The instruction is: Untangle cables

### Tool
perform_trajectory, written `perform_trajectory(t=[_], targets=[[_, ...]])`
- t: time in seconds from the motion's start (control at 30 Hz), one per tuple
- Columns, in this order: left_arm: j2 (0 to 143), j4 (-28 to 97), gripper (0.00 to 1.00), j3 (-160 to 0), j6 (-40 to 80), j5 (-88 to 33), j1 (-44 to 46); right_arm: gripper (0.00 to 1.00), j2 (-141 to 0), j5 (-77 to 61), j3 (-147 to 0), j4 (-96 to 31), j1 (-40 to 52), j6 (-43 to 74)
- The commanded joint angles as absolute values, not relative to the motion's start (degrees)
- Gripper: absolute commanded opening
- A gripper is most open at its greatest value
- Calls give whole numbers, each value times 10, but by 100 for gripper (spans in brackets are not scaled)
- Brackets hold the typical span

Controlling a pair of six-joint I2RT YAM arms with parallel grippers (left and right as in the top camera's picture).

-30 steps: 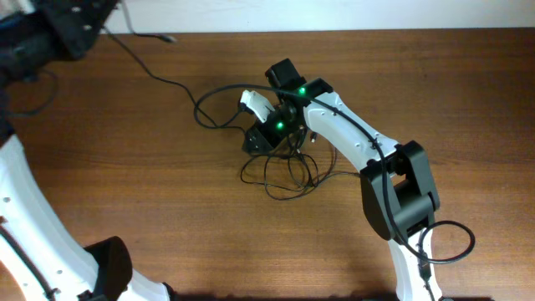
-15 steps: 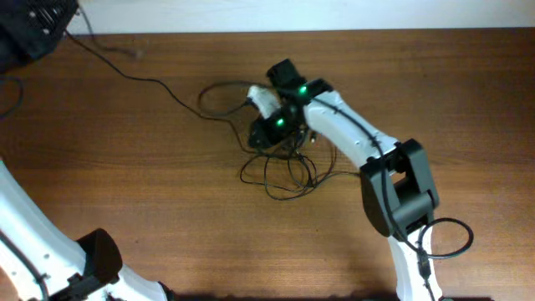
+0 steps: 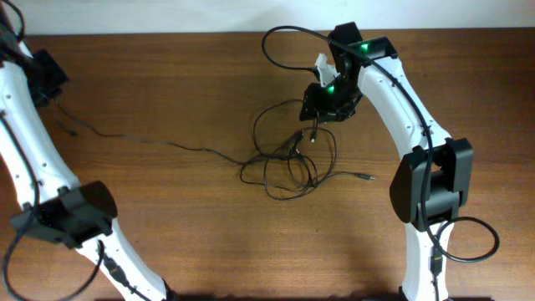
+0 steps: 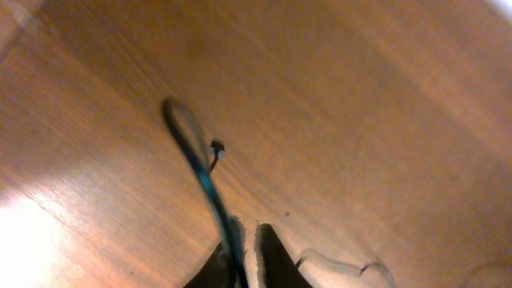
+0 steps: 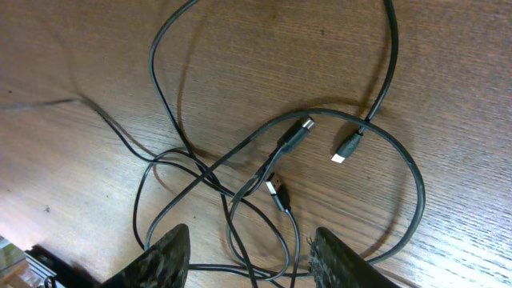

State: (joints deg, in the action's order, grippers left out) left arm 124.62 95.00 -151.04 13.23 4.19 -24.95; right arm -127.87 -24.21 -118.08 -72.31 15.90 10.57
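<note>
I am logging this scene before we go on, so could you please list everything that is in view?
cables: one tangle, number of cables unclear, black, mid-table
strand: one, black, running from the tangle out to the left
plug ends: three in the right wrist view, black with metal tips, inside the tangle
table: one, brown wood, under everything
wall strip: one, white, along the top edge
arm cable: one loop, thicker, black, by the right arm's base
left arm: one, white with black joints, left side
right arm: one, white with black joints, right side
left end effector: one, black, shut on a cable
right end effector: one, black, open and empty, facing the tangle
</note>
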Motion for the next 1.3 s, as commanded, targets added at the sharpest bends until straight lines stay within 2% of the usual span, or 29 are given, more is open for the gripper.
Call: perform_trajectory(t=[0.0, 0.03, 0.17, 0.3, 0.4, 0.53, 0.63, 0.73, 0.87, 0.97, 1.07, 1.17, 1.27], targets=[[1294, 966, 74, -1511, 132, 54, -240, 50, -1264, -232, -1189, -730, 160, 103], [1300, 966, 100, -1511, 135, 54, -236, 51, -1264, -225, -1189, -736, 160, 103], [1297, 967, 100, -1511, 135, 30, -229, 51, -1264, -186, -1189, -757, 160, 97], [1286, 967, 96, -1511, -64, -192, -165, 52, -1264, -173, -1189, -769, 159, 83], [1287, 967, 94, -1481, -64, -166, -77, 54, -1264, -173, -1189, -775, 149, 82], [1287, 961, 91, -1375, 67, -78, 12, 55, -1264, -173, -1189, -789, 126, 82], [1287, 879, 83, -1270, 153, -79, 50, 55, -1264, -173, -1189, -789, 121, 82], [1287, 737, 68, -1135, 299, -90, 51, 56, -1264, -173, -1189, -788, 120, 82], [1287, 642, 63, -1051, 376, -91, 60, 59, -1264, -173, -1189, -787, 120, 82], [1287, 597, 49, -1011, 382, -90, 70, 60, -1264, -173, -1189, -787, 120, 82], [1287, 533, 40, -960, 392, -89, 80, 60, -1264, -173, -1189, -787, 120, 82], [1288, 519, 38, -933, 408, -75, 80, 60, -1264, -173, -1189, -787, 120, 82], [1288, 522, 36, -915, 407, -2, 86, 60, -1264, -173, -1189, -787, 120, 82]])
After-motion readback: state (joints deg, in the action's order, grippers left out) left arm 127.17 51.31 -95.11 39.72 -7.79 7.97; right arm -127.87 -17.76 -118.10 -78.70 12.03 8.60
